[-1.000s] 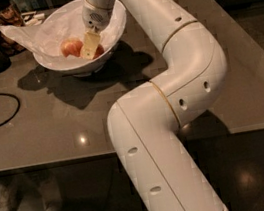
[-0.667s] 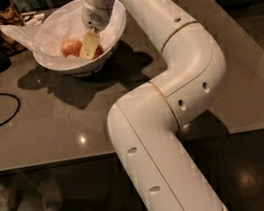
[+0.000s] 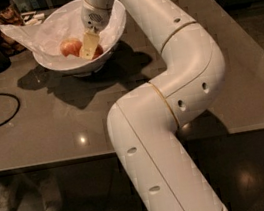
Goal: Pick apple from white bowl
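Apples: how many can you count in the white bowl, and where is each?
2. The paler apple lies in the white bowl, left of the gripper; a redder apple peeks out just right of it, mostly hidden. Others may be covered.

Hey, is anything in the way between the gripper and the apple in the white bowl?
Nothing visible is in the way. The gripper is down inside the white bowl, right beside the apple. A redder apple peeks out on the gripper's other side, not between them.
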Motion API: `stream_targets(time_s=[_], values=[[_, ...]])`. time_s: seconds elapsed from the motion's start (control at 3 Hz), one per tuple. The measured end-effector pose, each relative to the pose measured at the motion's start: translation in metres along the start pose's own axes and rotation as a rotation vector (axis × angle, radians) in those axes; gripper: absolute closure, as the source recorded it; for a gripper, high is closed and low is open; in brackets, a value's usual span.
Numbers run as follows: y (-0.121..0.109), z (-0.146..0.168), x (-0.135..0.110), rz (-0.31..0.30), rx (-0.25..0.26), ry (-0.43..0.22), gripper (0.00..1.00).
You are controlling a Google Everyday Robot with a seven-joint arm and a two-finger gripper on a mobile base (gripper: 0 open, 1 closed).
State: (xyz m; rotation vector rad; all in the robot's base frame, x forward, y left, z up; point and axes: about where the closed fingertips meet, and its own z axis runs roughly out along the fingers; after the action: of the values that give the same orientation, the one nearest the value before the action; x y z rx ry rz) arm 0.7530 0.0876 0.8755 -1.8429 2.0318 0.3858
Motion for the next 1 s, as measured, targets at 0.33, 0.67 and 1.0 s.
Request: stream_targets(time_s=[0.33, 0.67, 1.0], values=[[0.000, -0.015, -0.006, -0.048, 0.029, -0.017, 1.00], [0.002, -0.032, -0.013, -0.089, 0.051, -0.034, 1.00], [0.005, -0.039, -0.019, -0.117, 0.057, -0.042, 1.00]])
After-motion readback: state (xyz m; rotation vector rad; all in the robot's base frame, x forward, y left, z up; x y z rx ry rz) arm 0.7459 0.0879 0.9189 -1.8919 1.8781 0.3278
